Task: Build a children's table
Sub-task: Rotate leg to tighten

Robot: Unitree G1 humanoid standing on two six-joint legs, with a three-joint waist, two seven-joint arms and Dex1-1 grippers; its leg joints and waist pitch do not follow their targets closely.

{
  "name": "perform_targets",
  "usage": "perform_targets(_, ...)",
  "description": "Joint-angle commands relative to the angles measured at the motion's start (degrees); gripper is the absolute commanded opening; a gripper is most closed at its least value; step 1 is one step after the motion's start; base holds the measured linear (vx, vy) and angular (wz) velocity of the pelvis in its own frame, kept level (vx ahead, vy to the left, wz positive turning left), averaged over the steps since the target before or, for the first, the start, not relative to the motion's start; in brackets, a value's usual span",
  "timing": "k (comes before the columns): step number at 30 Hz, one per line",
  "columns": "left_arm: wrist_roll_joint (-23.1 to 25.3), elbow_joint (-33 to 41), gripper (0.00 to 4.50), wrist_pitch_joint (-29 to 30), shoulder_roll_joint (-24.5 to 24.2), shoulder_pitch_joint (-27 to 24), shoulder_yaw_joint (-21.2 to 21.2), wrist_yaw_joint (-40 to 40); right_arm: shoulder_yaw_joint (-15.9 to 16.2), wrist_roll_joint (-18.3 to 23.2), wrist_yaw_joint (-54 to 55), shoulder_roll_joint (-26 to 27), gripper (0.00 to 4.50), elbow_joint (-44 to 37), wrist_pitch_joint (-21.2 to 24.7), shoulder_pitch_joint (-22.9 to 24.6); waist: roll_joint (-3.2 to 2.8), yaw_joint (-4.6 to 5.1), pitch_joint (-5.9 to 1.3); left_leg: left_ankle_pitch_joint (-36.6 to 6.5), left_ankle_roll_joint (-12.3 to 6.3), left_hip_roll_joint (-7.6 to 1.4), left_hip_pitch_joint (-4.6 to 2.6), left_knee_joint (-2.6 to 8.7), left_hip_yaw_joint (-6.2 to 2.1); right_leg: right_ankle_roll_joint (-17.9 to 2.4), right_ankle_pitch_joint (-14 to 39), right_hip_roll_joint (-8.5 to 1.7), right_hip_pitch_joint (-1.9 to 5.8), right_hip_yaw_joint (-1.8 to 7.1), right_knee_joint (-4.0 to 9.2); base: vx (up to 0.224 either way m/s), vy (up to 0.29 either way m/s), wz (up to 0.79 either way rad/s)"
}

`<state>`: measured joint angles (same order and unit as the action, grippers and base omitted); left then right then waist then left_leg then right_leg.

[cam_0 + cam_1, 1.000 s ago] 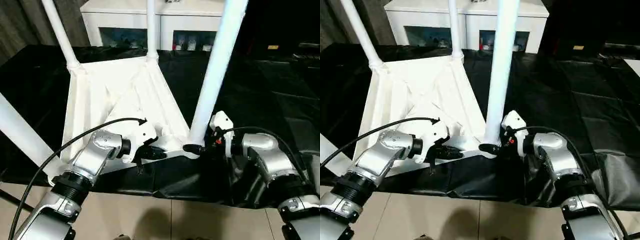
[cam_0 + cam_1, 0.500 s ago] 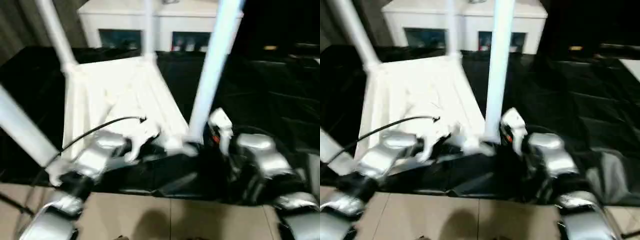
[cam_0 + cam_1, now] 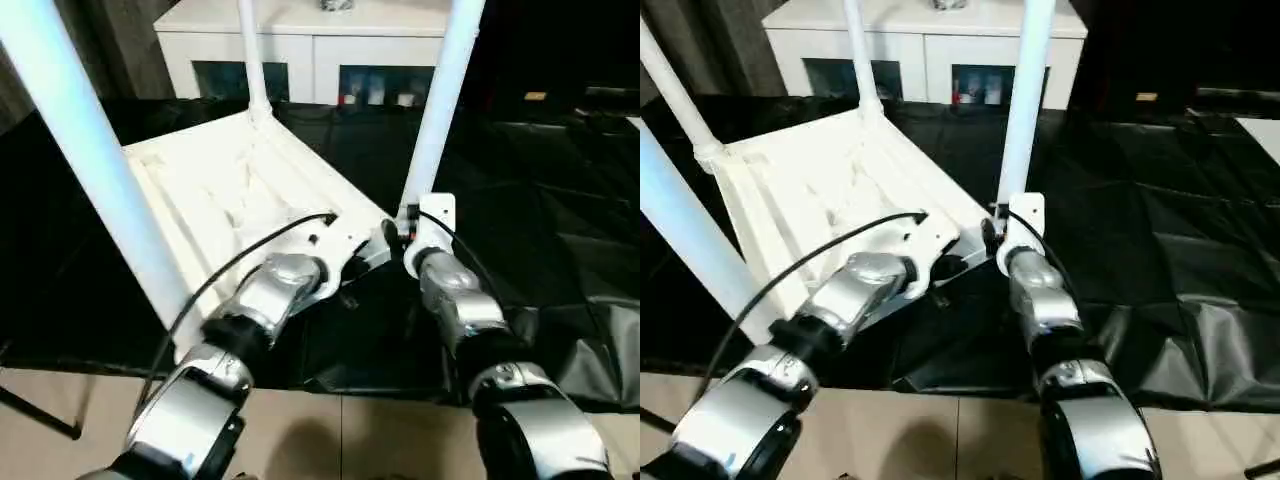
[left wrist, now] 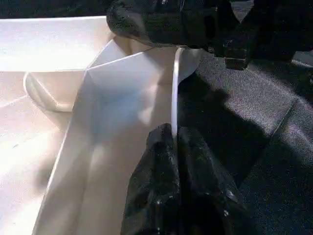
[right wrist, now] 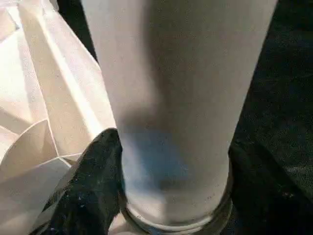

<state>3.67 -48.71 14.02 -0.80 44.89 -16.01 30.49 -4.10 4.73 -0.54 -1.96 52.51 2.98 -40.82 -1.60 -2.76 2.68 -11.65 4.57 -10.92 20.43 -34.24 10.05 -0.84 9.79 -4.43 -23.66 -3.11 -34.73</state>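
Note:
The children's table lies upside down on black sheeting, its white ribbed tabletop [image 3: 220, 170] facing up. Four white legs stand in its corner sockets: a near left leg [image 3: 90, 160], two far legs [image 3: 255, 60] and a near right leg [image 3: 440, 110]. My left gripper [image 4: 173, 142] is shut on the thin rim of the tabletop close to the near right corner. My right gripper [image 5: 171, 196] grips the base of the near right leg [image 5: 176, 98] just above its socket, one black finger [image 5: 93, 181] on either side. Both forearms reach forward to that corner [image 3: 395, 235].
A white glass-doored cabinet [image 3: 300, 40] stands right behind the table. Crumpled black sheeting [image 3: 540, 200] covers the ground to the right and front. Tan floor [image 3: 320, 440] shows at the near edge. A black cable [image 3: 250, 260] loops over my left forearm.
Both arms have stretched forward, carrying the near right corner away from me. The tabletop has swung round, and its far legs have shifted left in the picture, its near legs right. My left grip has held; my right gripper has only just closed on the leg.

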Motion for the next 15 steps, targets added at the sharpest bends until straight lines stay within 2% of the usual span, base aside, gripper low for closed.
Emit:
perform_targets(1,1.59,-2.2,0.0,-2.3,-2.26,0.97,2.3,-6.29,2.95,0.22,-6.14,3.51,3.07,-0.83,-0.23,1.85,0.09,-0.02,-3.53,-10.94,-3.55,-1.15,0.05,4.08,-0.19,-12.26,12.3,-3.25,3.2,1.96,4.74,0.0,0.0,0.0)
perform_targets(2,1.68,-2.21,0.0,-2.45,-2.43,0.92,2.18,-6.1,2.97,0.15,-6.05,3.41,3.28,-1.03,-0.38,1.89,0.35,0.03,-3.5,-11.26,-3.54,-1.15,0.08,4.09,-0.18,-12.13,12.91,-3.27,3.23,1.97,4.84,0.0,0.0,0.0)
perform_targets(3,1.8,-1.52,0.0,-2.69,-3.36,0.29,1.76,-4.62,3.48,-0.51,-6.01,2.25,3.28,-2.38,-0.91,2.22,0.46,-0.09,-3.57,-11.18,-3.59,-1.11,0.07,4.07,-0.19,-12.05,13.45,-3.3,3.34,1.99,4.8,0.0,0.0,0.0)
perform_targets(4,1.76,-1.32,0.0,-2.81,-3.62,0.1,1.71,-4.15,3.45,-0.56,-5.8,1.9,3.46,-2.78,-1.11,2.29,0.34,-0.17,-3.56,-10.96,-3.65,-1.12,0.09,4.09,-0.22,-11.98,13.58,-3.32,3.33,1.99,4.79,0.0,0.0,0.0)
perform_targets(5,1.69,-0.68,0.0,-2.8,-4.19,-0.34,1.6,-3.04,3.33,-0.48,-5.91,1.08,3.46,-3.75,-1.13,2.42,0.16,-0.18,-3.54,-10.91,-3.83,-1.15,0.11,4.09,-0.21,-11.97,13.85,-3.31,3.25,1.96,4.82,0.0,0.0,0.0)
perform_targets(7,1.54,1.57,0.0,-2.95,-5.96,-1.78,1.18,0.47,3.1,0.8,-10.87,-1.63,3.68,-7.16,-0.55,3.28,0.06,0.6,-3.49,-10.19,-3.6,-1.0,1.25,4.32,-0.67,-10.6,14.87,-3.4,4.16,1.56,4.69,0.0,0.0,0.0)
perform_targets(8,1.4,3.0,0.0,-3.03,-6.97,-2.65,0.87,2.54,3.41,1.73,-15.3,-3.29,3.68,-9.31,0.17,4.05,0.1,0.63,-3.58,-9.89,-3.65,-1.06,1.33,4.31,-0.8,-10.31,14.8,-3.48,4.35,1.46,4.7,0.0,0.0,0.0)
perform_targets(9,1.21,4.27,0.0,-3.43,-7.92,-3.46,0.53,4.57,4.1,2.23,-19.68,-4.96,3.68,-11.26,1.27,4.91,-0.21,0.55,-3.67,-9.43,-4.3,-1.22,1.17,4.13,-0.88,-10.81,13.24,-3.47,4.21,1.46,4.58,0.0,0.0,0.0)
perform_targets(10,1.02,5.37,0.0,-3.13,-8.73,-4.11,0.37,5.89,5.01,2.63,-23.74,-6.53,3.68,-13.11,2.21,5.85,-0.02,0.46,-3.73,-8.95,-5.2,-1.36,0.75,3.87,-0.66,-11.99,10.77,-3.25,3.92,1.53,4.51,0.0,0.0,0.0)
perform_targets(11,0.94,5.93,0.0,-2.92,-9.18,-4.44,0.26,6.54,5.61,2.76,-25.92,-7.41,3.68,-14.11,2.73,6.39,-0.06,0.33,-3.88,-8.14,-5.44,-1.5,0.65,3.77,-0.66,-12.83,8.96,-3.35,3.88,1.6,4.2,0.0,0.0,0.0)
perform_targets(12,0.25,7.97,0.0,-3.11,-10.62,-5.52,-0.41,9.97,7.49,3.41,-32.33,-10.16,3.68,-17.22,3.43,8.22,-0.36,0.29,-3.87,-6.84,-5.99,-1.45,0.83,3.71,-0.62,-14.1,6.29,-3.17,4.03,1.53,3.84,0.0,0.0,0.0)
perform_targets(13,-0.43,9.95,0.0,-2.99,-12.03,-6.49,-1.03,13.26,9.4,4.03,-38.68,-12.97,3.68,-20.14,3.87,9.97,-0.12,0.23,-3.79,-7.0,-6.84,-1.53,0.92,3.6,-0.54,-14.65,4.67,-3.19,4.06,1.53,3.73,0.0,0.0,0.0)
perform_targets(14,-0.68,10.74,0.0,-3.19,-12.71,-6.87,-1.35,14.86,10.29,4.18,-41.46,-14.24,3.68,-21.18,3.74,10.69,-0.18,0.21,-3.83,-6.74,-7.2,-1.61,0.88,3.63,-0.59,-14.98,3.99,-3.3,4.13,1.53,3.64,0.0,0.0,0.0)
perform_targets(15,-1.48,11.99,0.0,-4.03,-13.53,-7.52,-1.86,17.73,10.86,4.23,-43.32,-15.28,3.68,-21.73,3.54,11.2,-0.01,0.33,-3.88,-6.42,-7.64,-1.67,0.88,3.53,-0.52,-15.84,3.09,-3.33,3.99,1.52,3.52,0.0,0.0,0.0)
